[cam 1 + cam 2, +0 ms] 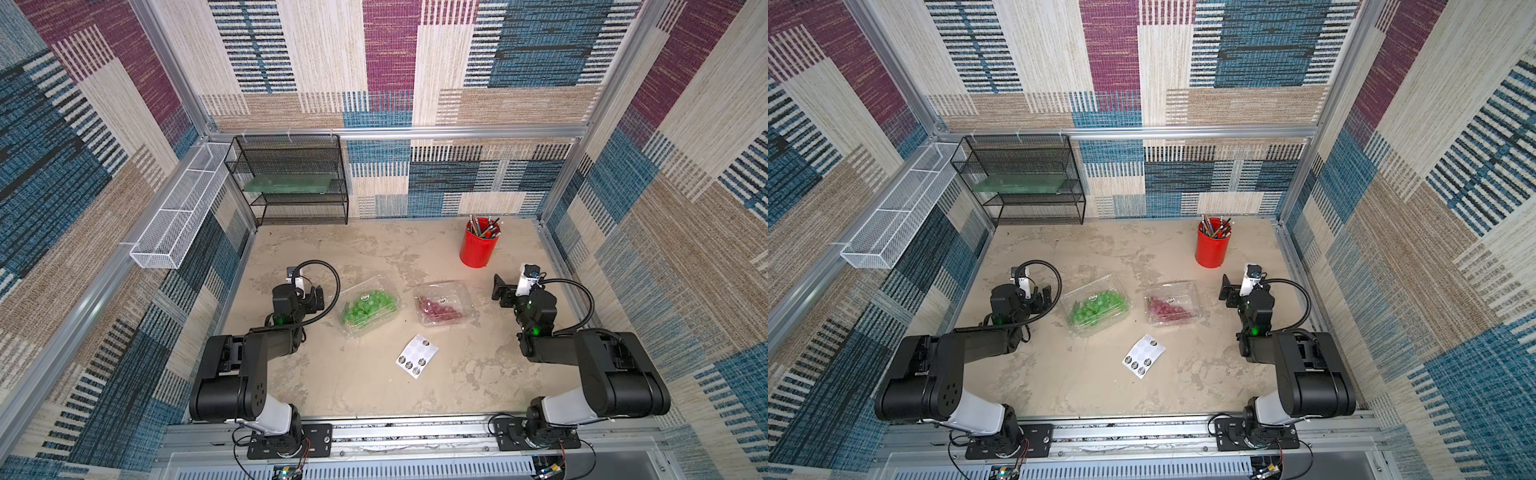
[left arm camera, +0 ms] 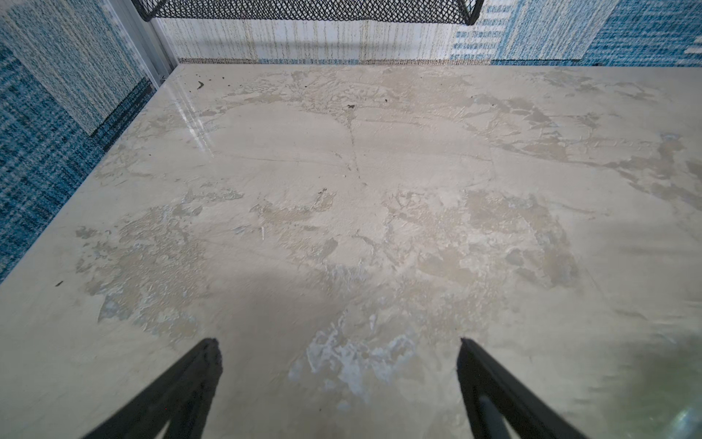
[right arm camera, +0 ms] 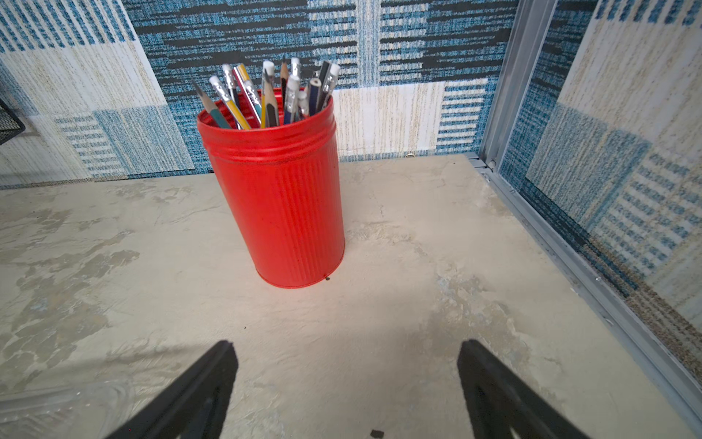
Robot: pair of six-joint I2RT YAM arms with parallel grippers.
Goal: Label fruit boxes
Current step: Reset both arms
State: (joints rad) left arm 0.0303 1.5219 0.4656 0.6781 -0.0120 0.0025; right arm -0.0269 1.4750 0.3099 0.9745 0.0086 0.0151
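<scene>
The green-grape punnet (image 1: pixel 370 306) and the red-grape punnet (image 1: pixel 444 308) each already carry one small round sticker on the lid, the green one's sticker (image 1: pixel 365 296) and the red one's sticker (image 1: pixel 442 299) both sitting towards the far edge. On that showing the labelling looks done, or close to it; whether more labels are wanted cannot be told.

Both punnets are clear plastic clamshells lying flat, lids shut, on the mottled beige table (image 1: pixel 353 395). The green one is turned at a slant and well filled. The red one is only partly filled, with its grapes bunched to one side.

They lie side by side between the two pincers. The green punnet is just beside the left pincer (image 1: pixel 309 297). The red one is near the right pincer (image 1: pixel 500 291) but apart from it. Neither is touched.

Both pincers are spread wide and hold nothing. The right one faces the red pencil cup (image 3: pixel 277 197). The white sticker sheet (image 1: pixel 417 356) lies between the pincers, nearer the arm bases than the punnets, with a few stickers left on it.
</scene>
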